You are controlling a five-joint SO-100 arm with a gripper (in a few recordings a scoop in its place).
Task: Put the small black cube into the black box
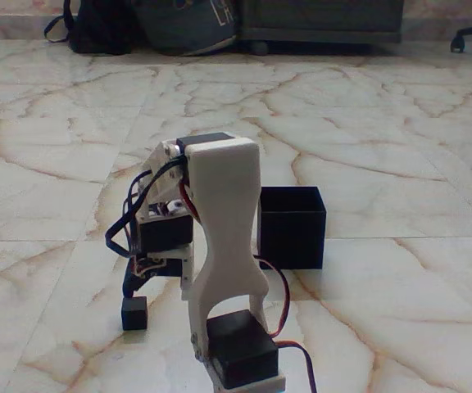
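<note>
in the fixed view the nearest thing is the white arm (224, 246), seen from behind: a black servo block sits at its base at the bottom edge of the picture, a white link rises from it, and red, black and blue wires loop down its sides. the arm folds forward and down to the left, where the gripper (133, 282) reaches toward the floor; its fingers are mostly hidden behind the arm and the wires, so i cannot tell whether they are open or closed. the small black cube (134, 313) rests on the marble floor (383, 327), just below the gripper's dark tip and very close to it; whether they touch is unclear. the black box (292, 228) stands upright and open-topped on the floor just right of the arm, well apart from the cube. a dark bag (183, 24) and furniture lie along the far edge.
</note>
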